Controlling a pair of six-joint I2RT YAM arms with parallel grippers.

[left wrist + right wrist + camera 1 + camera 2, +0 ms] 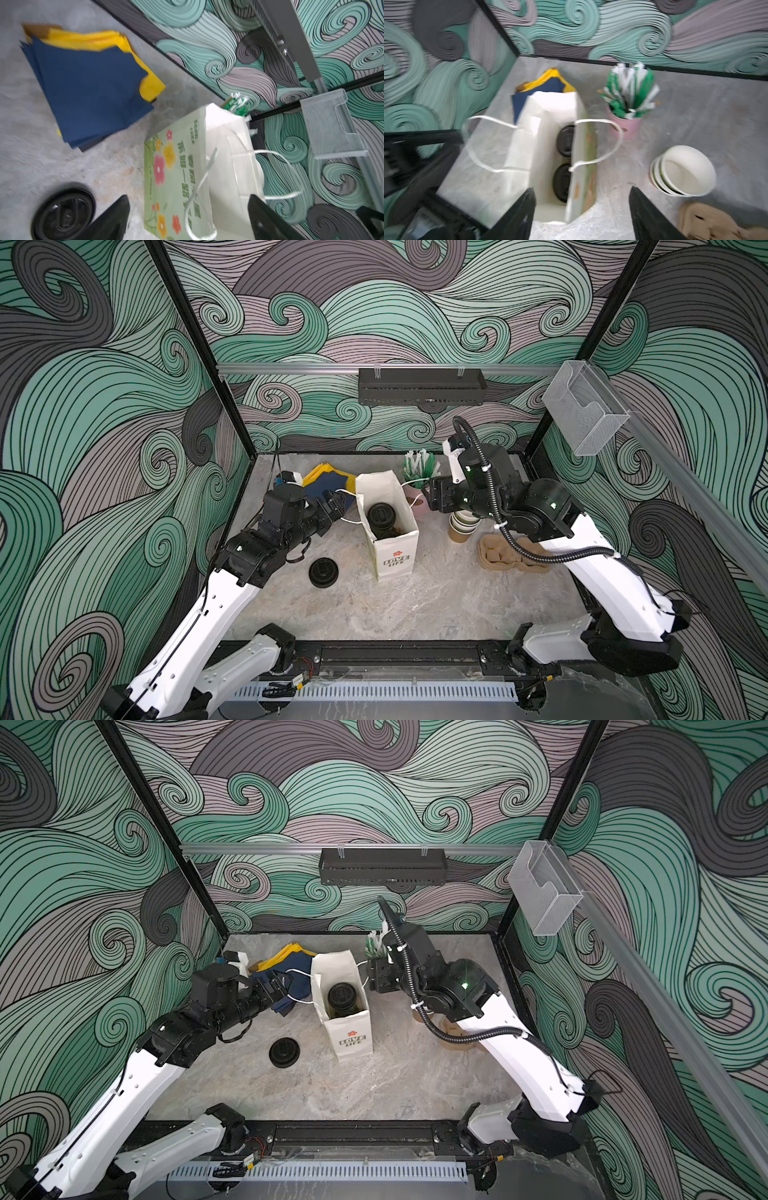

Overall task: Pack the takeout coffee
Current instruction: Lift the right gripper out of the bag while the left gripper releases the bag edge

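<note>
Two lidded cups (566, 141) upright inside bag (395, 560). Left tool (188, 196) at 9 o'clock, right tool (581, 188) at 2 o'clock; both released, empty.

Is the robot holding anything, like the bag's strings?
No, nothing. The left gripper and right gripper are both open beside the paper bag, and its string handles hang loose, unpinched.

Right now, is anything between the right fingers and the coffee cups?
Yes. Both cups sit inside the paper bag; its side wall and string handle stand between them and the right fingers.
</note>
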